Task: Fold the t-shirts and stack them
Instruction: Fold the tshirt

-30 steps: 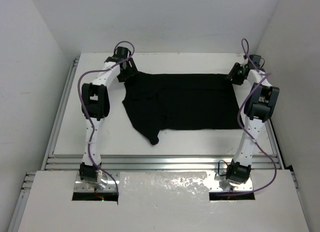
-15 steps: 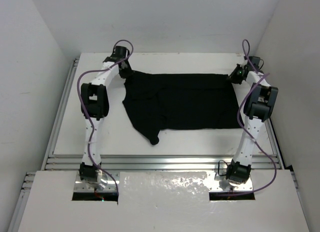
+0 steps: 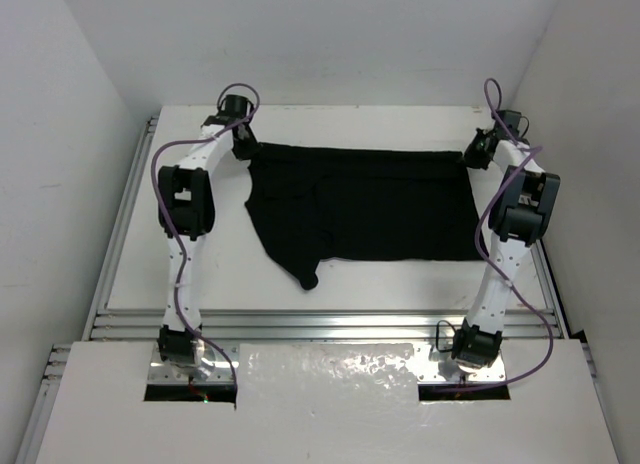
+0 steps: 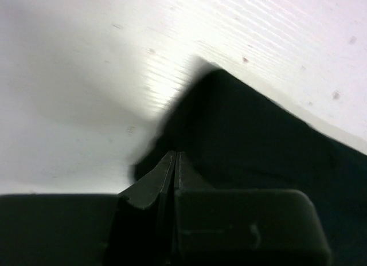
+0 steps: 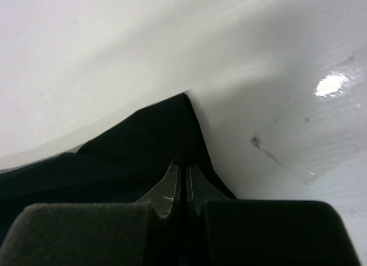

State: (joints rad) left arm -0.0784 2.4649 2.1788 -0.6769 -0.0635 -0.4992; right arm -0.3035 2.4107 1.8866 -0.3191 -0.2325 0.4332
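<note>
A black t-shirt [image 3: 370,209] lies spread across the middle of the white table, one sleeve trailing toward the near side. My left gripper [image 3: 247,144] is shut on the t-shirt's far left corner [image 4: 229,134]; in the left wrist view [image 4: 175,154] its fingers are pressed together with cloth between the tips. At the far right corner [image 5: 160,134] my right gripper [image 3: 470,154] is shut on the fabric as well, its fingertips [image 5: 184,164] pinching the black edge. Both arms reach far out over the table.
The white table [image 3: 380,274] has a metal rail [image 3: 330,319] along its near edge. White walls close in on the left, right and back. Purple cables loop off both arms.
Both grippers have closed on the shirt's far corners and drawn outward and back a little, so the far edge now lies straighter and more taut.
</note>
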